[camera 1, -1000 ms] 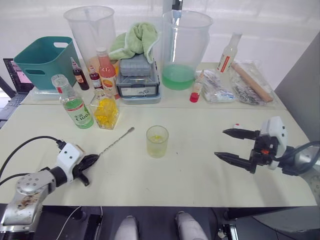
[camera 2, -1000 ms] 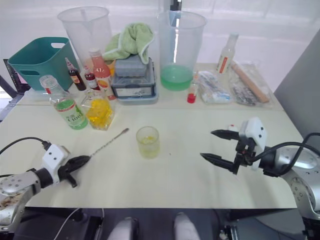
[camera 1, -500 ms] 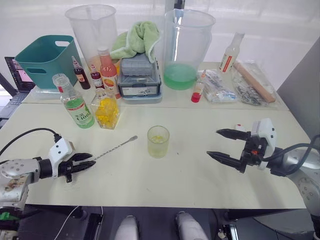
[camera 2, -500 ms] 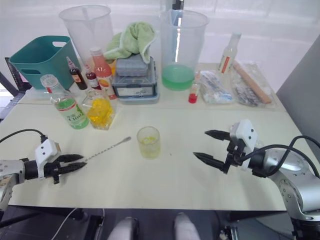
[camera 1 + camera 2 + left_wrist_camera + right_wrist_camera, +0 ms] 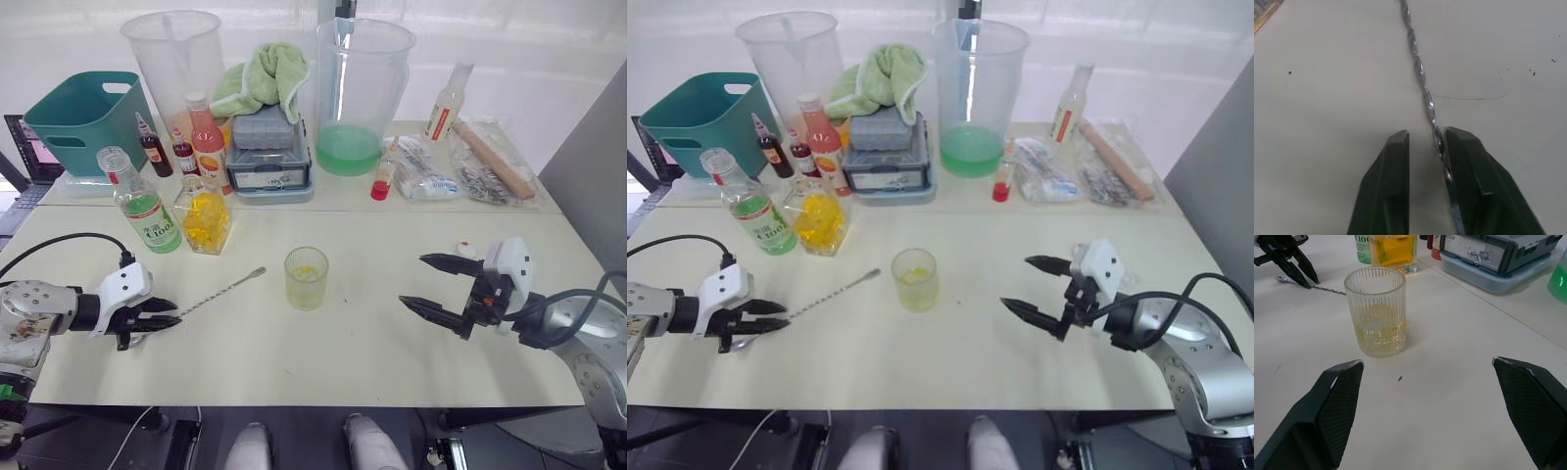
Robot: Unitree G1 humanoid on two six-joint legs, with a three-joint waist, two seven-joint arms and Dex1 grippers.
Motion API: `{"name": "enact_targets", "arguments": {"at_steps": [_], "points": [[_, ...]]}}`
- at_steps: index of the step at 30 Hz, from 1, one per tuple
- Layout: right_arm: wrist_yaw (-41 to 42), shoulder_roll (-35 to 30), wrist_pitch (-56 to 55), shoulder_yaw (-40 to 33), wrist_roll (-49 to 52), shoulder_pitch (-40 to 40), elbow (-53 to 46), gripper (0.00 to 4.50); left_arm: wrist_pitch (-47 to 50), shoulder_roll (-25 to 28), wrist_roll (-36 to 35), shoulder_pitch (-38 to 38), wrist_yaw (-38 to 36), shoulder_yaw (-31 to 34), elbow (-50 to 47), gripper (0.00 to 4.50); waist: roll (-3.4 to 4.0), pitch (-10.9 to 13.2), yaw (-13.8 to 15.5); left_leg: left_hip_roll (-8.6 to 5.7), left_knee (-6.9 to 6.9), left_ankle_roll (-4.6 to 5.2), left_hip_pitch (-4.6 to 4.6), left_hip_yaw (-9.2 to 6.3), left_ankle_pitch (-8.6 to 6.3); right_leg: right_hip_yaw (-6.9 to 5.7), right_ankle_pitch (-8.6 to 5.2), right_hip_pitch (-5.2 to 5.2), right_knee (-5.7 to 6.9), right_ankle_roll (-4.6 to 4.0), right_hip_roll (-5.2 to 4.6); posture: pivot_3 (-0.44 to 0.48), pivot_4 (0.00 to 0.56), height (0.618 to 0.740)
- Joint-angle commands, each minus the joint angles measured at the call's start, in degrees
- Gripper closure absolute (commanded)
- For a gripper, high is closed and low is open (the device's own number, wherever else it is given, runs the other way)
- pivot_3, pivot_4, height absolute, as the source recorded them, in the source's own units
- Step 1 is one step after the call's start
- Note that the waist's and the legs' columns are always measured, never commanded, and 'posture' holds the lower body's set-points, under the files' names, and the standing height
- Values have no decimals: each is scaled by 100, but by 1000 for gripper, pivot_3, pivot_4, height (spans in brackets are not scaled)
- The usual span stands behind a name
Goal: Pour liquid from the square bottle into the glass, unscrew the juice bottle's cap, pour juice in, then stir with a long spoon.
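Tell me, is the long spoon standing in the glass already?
No, the long spoon lies flat on the table, beside the glass.

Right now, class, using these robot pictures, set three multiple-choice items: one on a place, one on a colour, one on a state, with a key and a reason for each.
1. Where does the long spoon lie?
A. On the table between the left gripper and the glass
B. Inside the teal basket
C. Standing in the glass

2. What colour is the liquid in the juice bottle?
A. Red
B. Green
C. Blue

3. How are the right gripper's fingers?
A. Shut on the glass
B. Shut on the cap
C. Spread wide, holding nothing

Key: 1 A, the spoon lies flat from the left gripper toward the glass. 2 B, green shows above and beside the label. 3 C, the right gripper has its fingers far apart, short of the glass.
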Motion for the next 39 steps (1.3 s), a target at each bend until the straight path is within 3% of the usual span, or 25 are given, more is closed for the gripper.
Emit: {"name": "enact_targets", "arguments": {"at_steps": [1, 9, 12, 17, 25, 33, 39], "points": [[-20, -17, -137, -101, -2, -44, -145, 0, 142, 47, 334, 257, -82, -350, 53, 4477, 11, -6, -3, 0, 0, 0, 0, 1, 0, 0, 0, 1, 0, 0, 0, 0, 150, 728], [39, -12, 84, -117, 357, -183, -187, 0, 444, -185, 76, 253, 137, -154, 34, 4477, 64, -36, -12, 0, 0, 0, 18, 0, 0, 0, -1, 18, 1, 0, 0, 0, 150, 728], [-94, 123, 498, -341, 1113, -399, -176, 0, 851, -478, -356, -56, 529, 415, 171, 4477, 76, -42, 17, -2, 0, 0, 19, -1, 0, 1, -2, 21, 1, 1, 0, 0, 150, 728], [-302, 191, 980, -566, 2008, -742, -223, 0, 1509, -795, -1328, -106, 574, 1230, -374, 4477, 46, -30, 69, -1, 8, 5, 6, -12, 8, -3, 1, 21, 6, 4, 4, 0, 150, 728], [-380, 169, 1255, -398, 2178, -926, -119, 0, 1651, -1102, -1959, -88, 819, 1828, -996, 4477, 17, -25, 52, -1, 1, 9, -11, -13, 5, -6, 1, 9, -4, 4, 1, 0, 150, 728], [-596, 224, 1528, -236, 2274, -1036, -117, 0, 1843, -1116, -1976, 64, 964, 1638, -1471, 4477, 14, -24, 49, -1, 1, 8, -10, -11, 6, -6, 1, 9, -4, 4, 1, 0, 150, 728], [-520, 168, 1506, -233, 2172, -924, -136, 0, 1957, -798, -1686, 419, 885, 1372, -1552, 4477, 12, -22, 45, 0, 1, 9, -12, -12, 6, -6, 1, 5, -4, 4, 2, 0, 150, 728]]}}
